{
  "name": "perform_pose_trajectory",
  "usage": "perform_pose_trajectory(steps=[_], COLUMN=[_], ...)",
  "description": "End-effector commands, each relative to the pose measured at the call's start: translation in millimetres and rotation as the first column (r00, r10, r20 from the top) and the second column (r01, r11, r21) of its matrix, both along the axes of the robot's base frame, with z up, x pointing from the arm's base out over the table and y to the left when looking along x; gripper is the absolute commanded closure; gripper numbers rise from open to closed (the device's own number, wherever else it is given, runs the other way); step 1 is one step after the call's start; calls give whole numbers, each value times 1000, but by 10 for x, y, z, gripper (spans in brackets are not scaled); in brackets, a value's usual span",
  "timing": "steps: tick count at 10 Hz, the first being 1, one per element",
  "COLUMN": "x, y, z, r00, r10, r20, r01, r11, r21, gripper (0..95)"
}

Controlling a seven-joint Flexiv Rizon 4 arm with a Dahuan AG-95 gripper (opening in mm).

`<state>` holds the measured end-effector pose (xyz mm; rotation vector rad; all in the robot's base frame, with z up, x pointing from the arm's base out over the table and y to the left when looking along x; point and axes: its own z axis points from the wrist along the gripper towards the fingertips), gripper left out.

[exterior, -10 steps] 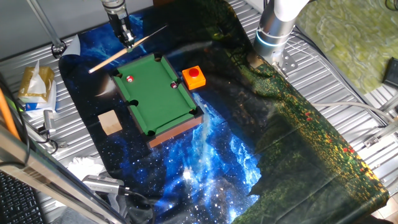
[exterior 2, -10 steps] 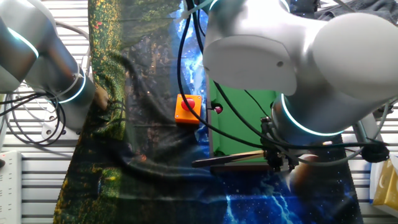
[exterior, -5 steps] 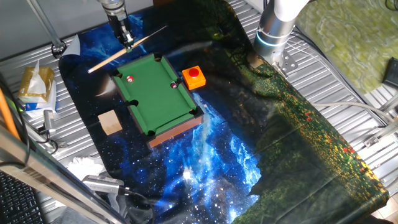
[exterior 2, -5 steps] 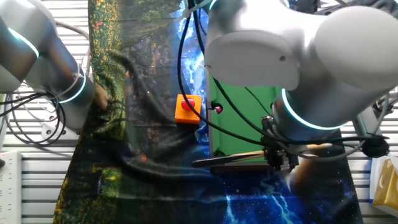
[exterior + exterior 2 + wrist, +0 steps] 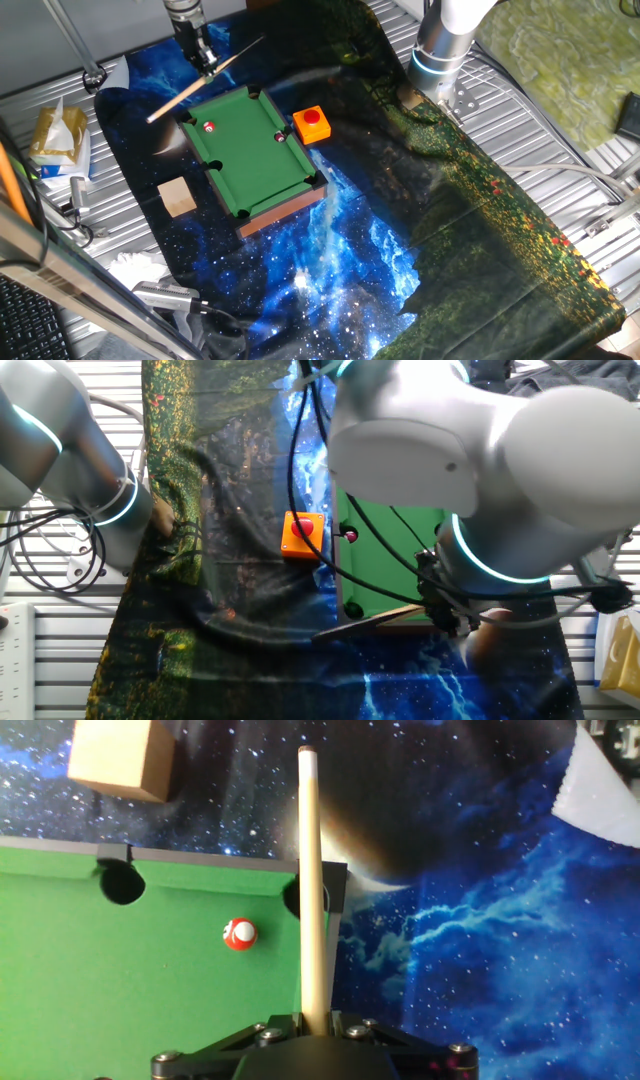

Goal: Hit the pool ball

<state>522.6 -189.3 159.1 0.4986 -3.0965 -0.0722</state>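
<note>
The pool ball (image 5: 239,934), small, glossy red with a whitish spot, lies on the green felt of the miniature pool table (image 5: 120,990) near a corner pocket. It also shows in one fixed view (image 5: 209,127). My gripper (image 5: 313,1018) is shut on a wooden cue stick (image 5: 311,870). The cue points along the table's end rail, to the right of the ball and not touching it. In one fixed view the gripper (image 5: 203,55) hovers at the table's far end with the cue (image 5: 205,80) crosswise. In the other fixed view the arm hides the ball; the cue (image 5: 370,622) shows.
A darker maroon ball (image 5: 279,136) sits by the table's right rail. A red button on an orange box (image 5: 312,122) stands beside the table. A wooden block (image 5: 177,196) lies to the left, also in the hand view (image 5: 120,755). The cloth's folded-over white corner lies at the hand view's upper right.
The cue has shifted slightly with the gripper; its free end has dipped a little in the other fixed view. The balls have not moved.
</note>
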Motion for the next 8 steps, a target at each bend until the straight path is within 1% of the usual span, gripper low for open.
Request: perform_pose_trajectory(steps=[1,2,4,6,8], x=[0,-1,20,76,92], y=[130,338,661,903,1008], z=[17,3,-53,-150,-195], r00=[1000,998,994,988,985], r10=[-20,-58,-109,-154,-173], r20=[-2,2,5,14,16], r01=[20,58,109,154,173], r11=[999,998,994,988,985], r21=[28,26,28,30,30], gripper=[950,950,950,950,950])
